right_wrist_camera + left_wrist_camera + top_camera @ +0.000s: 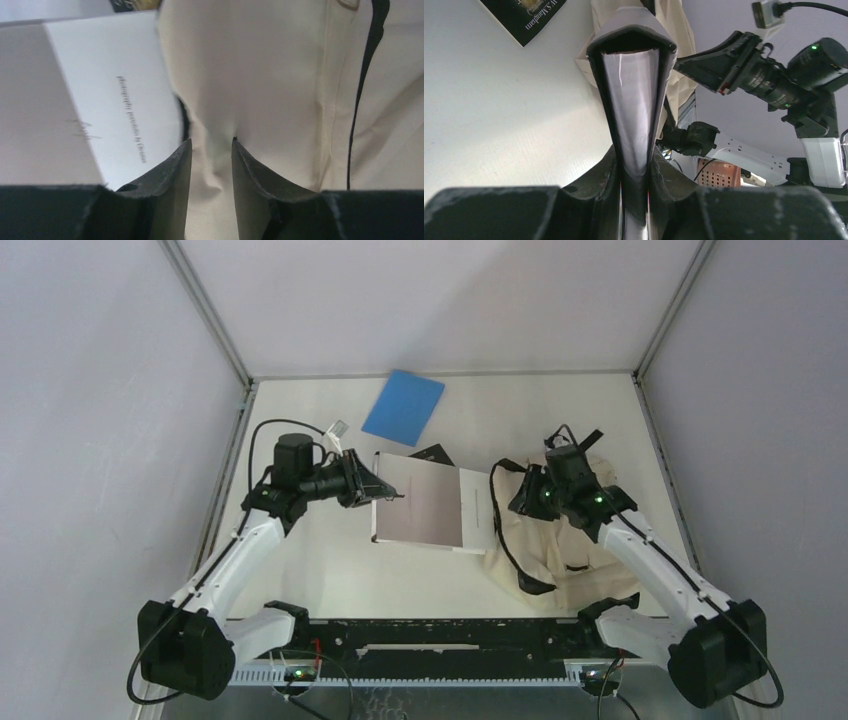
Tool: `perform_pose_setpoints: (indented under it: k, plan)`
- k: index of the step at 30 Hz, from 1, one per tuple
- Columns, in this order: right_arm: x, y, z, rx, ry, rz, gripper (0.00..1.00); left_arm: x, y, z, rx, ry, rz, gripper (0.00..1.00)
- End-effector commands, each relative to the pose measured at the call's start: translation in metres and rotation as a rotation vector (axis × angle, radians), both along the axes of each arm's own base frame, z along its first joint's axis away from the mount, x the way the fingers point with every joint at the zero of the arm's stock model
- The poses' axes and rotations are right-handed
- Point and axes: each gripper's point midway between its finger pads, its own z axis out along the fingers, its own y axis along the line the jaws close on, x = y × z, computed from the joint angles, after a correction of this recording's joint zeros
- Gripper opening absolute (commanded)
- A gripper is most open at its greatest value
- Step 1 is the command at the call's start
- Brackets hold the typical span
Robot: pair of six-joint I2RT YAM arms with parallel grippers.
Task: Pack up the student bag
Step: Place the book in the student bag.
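Top external view, left of the frame: the left gripper point(386, 496) is being shown clamped on the left edge of a large grey-and-white book point(430, 505). The book is being held well above the table point(300, 560), its right end aimed at the student bag point(565, 550). That hold is being judged as a way to slide the book inside. In the left wrist view, the book's edge is being squeezed between both fingers point(611, 170).

The bag is lying crumpled at centre right of the frame. At its left rim, the right gripper point(522, 502) is being opened over a fold of cream fabric, likely so that the mouth can be lifted for the book. In the right wrist view, cloth is being seen between the fingers point(177, 165), and the book's white end is being overlapped by the bag's edge.

A blue notebook point(404, 406) and a black booklet point(432, 453) are lying at upper centre, not yet packed. The white table is being enclosed by pale grey walls point(100, 390) and metal rails point(215, 315).
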Motion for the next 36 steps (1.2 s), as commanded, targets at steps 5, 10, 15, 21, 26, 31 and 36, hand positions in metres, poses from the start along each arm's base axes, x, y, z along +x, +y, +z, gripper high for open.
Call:
perform_pose_setpoints:
  k: [5, 10, 15, 21, 26, 31, 36]
  plan:
    - [0.008, 0.006, -0.036, -0.075, 0.047, -0.003, 0.47, -0.001, -0.004, 0.008, -0.016, -0.051, -0.024, 0.0]
    - [0.007, 0.014, -0.027, -0.074, -0.001, 0.023, 0.61, 0.001, -0.004, 0.006, -0.013, -0.043, -0.027, 0.0]
    - [0.005, 0.014, -0.016, -0.072, -0.044, 0.012, 0.62, 0.002, -0.006, 0.007, -0.022, -0.041, -0.029, 0.0]
    - [-0.001, 0.03, 0.001, -0.028, -0.104, 0.064, 0.67, -0.001, -0.017, 0.02, -0.067, -0.064, -0.056, 0.0]
    - [-0.005, 0.04, -0.006, -0.027, -0.078, 0.1, 0.67, -0.004, -0.029, 0.024, -0.085, -0.063, -0.086, 0.0]
    - [-0.007, 0.042, -0.02, -0.058, -0.035, 0.098, 0.62, -0.005, -0.035, 0.029, -0.094, -0.074, -0.097, 0.0]
    - [-0.005, 0.038, -0.024, -0.072, -0.024, 0.07, 0.13, -0.007, -0.037, 0.037, -0.117, -0.09, -0.105, 0.0]
